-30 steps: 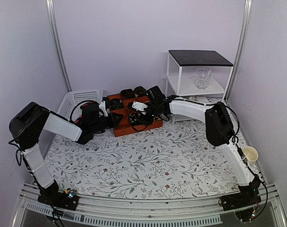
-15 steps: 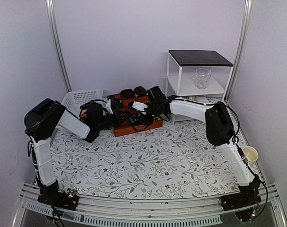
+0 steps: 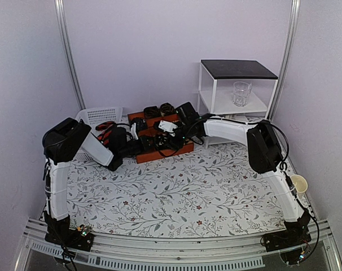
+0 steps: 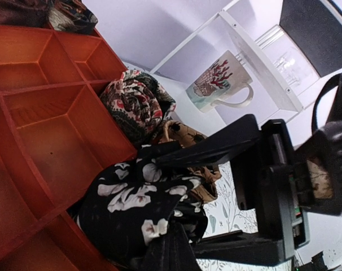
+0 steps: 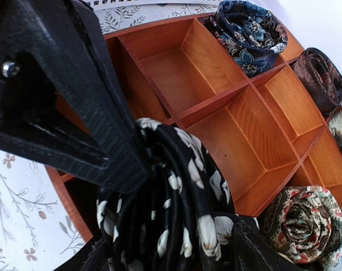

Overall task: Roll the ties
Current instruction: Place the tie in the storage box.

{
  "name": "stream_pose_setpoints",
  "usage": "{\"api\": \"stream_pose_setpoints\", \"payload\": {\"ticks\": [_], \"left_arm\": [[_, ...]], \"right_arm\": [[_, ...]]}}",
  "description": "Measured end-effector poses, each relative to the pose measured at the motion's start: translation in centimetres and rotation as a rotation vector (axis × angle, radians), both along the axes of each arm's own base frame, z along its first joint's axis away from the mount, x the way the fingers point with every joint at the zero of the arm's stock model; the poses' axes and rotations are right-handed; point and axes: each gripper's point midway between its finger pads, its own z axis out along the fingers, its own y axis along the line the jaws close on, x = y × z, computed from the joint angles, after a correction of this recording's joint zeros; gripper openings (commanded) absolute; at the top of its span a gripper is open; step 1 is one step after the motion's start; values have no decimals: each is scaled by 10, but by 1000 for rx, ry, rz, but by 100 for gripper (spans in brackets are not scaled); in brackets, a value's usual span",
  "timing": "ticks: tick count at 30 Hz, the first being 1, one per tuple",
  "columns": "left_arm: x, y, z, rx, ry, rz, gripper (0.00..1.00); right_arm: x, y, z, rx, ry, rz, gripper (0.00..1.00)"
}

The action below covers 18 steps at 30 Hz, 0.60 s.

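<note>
Black flowered tie [image 5: 176,169]: coiled, held at a near-edge compartment of the orange tray [image 5: 239,130]. Right gripper [image 5: 185,220]: jaws set wide round it; whether it is gripped cannot be told. Left gripper [image 4: 171,254]: closed beside the coil. Other ties [image 5: 250,34] are stowed rolled; several compartments are left unfilled.

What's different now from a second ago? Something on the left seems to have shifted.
The left arm swung rightward toward the red divided tray, and the left hand closed, seemingly pinching the black floral tie. The right hand barely moved and sits around that tie. The other rolled ties and the glass stayed put.
</note>
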Motion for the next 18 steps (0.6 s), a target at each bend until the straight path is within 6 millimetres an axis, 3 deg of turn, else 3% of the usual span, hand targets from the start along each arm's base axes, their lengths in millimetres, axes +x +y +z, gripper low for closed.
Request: {"api": "stream_pose_setpoints", "payload": {"ticks": [18], "left_arm": [[6,0,-8,38,18,5,0]], "right_arm": [[-28,-16,13,-38,41,9,78]]}}
